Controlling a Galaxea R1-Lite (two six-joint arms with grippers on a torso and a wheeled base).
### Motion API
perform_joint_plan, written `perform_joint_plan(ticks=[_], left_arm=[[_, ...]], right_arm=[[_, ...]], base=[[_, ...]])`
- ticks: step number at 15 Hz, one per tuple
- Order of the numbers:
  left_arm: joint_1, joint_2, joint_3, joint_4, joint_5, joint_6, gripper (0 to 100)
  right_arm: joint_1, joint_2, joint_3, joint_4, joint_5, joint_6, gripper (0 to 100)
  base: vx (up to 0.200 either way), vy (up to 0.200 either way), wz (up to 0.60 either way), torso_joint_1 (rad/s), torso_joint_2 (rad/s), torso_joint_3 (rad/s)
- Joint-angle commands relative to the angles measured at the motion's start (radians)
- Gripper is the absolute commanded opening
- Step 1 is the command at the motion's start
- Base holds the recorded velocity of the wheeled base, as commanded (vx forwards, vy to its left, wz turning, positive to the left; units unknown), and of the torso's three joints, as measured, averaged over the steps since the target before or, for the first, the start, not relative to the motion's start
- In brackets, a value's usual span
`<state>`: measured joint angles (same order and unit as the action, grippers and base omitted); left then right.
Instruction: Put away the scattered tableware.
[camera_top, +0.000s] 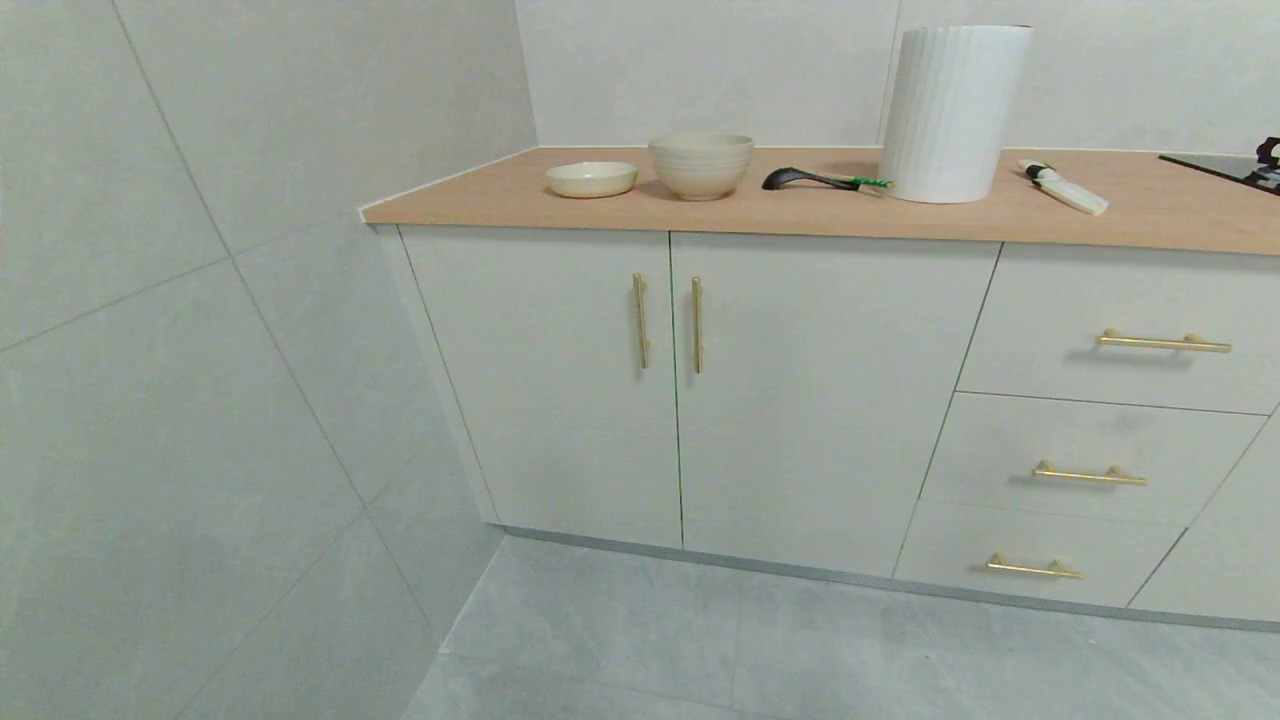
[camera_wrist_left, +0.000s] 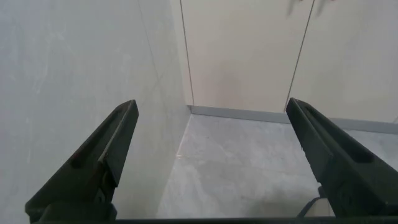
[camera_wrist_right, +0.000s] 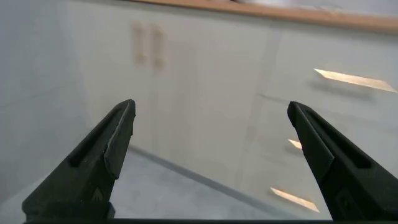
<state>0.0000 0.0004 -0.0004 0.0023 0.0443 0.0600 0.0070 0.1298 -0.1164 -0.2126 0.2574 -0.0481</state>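
Two ceramic pieces, a shallow dish (camera_top: 591, 179) and a deep bowl (camera_top: 700, 165) at its 3 o'clock, sit on the counter (camera_top: 470, 197), with a black ladle (camera_top: 815, 180) farther toward 3 o'clock. The ceramics look rigid, glaze-slick and breakable, so they are probably best pinched over the rim, and the light ladle by its handle. The left gripper (camera_wrist_left: 210, 107) and right gripper (camera_wrist_right: 210, 107) hang low before the cabinet, jaws wide apart and empty.

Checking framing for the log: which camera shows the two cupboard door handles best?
The head view: both door handles stand whole, side by side. The right wrist view has them small and oblique; the left wrist view catches just their lower ends.
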Motion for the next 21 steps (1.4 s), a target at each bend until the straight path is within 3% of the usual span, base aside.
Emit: perform_joint_plan(ticks=[1,2,3,5,7,12,13,15,18,19,21], left_arm=[[0.0,0.0,0.0,-0.001,0.0,-0.031,100],[0.0,0.0,0.0,-0.002,0.0,-0.065,100],[0.0,0.0,0.0,-0.004,0.0,-0.068,100],[0.0,0.0,0.0,-0.002,0.0,-0.049,100],[0.0,0.0,0.0,-0.002,0.0,-0.051,100],[0.0,0.0,0.0,-0.008,-0.003,-0.046,100],[0.0,0.0,0.0,-0.035,-0.001,-0.046,100],[0.0,0.0,0.0,-0.2,-0.003,-0.045,100],[0.002,0.0,-0.004,-0.257,-0.009,-0.058,100],[0.002,0.0,-0.033,-0.254,-0.032,-0.075,100],[0.021,0.066,-0.125,-0.254,-0.132,-0.151,100]], right_arm=[[0.024,0.264,-0.138,-0.033,0.134,-0.019,100],[0.045,0.292,-0.138,-0.033,0.143,-0.026,100],[0.067,0.31,-0.143,-0.034,0.146,-0.038,100],[0.113,0.366,-0.149,-0.077,0.146,-0.047,100],[0.143,0.421,-0.149,-0.125,0.149,-0.05,100],[0.154,0.498,-0.169,-0.142,0.255,-0.075,100],[0.154,0.514,-0.175,-0.142,0.258,-0.075,100],[0.168,0.541,-0.177,-0.142,0.258,-0.101,100],[0.189,0.599,-0.172,-0.211,0.26,-0.102,100],[0.191,0.611,-0.169,-0.22,0.261,-0.104,100],[0.203,0.61,-0.138,-0.222,0.272,-0.104,100]], base=[[0.0,0.0,0.0,0.0,0.0,0.0],[0.0,0.0,0.0,0.0,0.0,0.0],[0.0,0.0,0.0,0.0,0.0,0.0],[0.0,0.0,0.0,0.0,0.0,0.0],[0.0,0.0,0.0,0.0,0.0,0.0],[0.0,0.0,0.0,0.0,0.0,0.0],[0.0,0.0,0.0,0.0,0.0,0.0],[0.0,0.0,0.0,0.0,0.0,0.0],[0.0,0.0,0.0,0.0,0.0,0.0],[0.0,0.0,0.0,0.0,0.0,0.0],[0.0,0.0,0.0,0.0,0.0,0.0]])
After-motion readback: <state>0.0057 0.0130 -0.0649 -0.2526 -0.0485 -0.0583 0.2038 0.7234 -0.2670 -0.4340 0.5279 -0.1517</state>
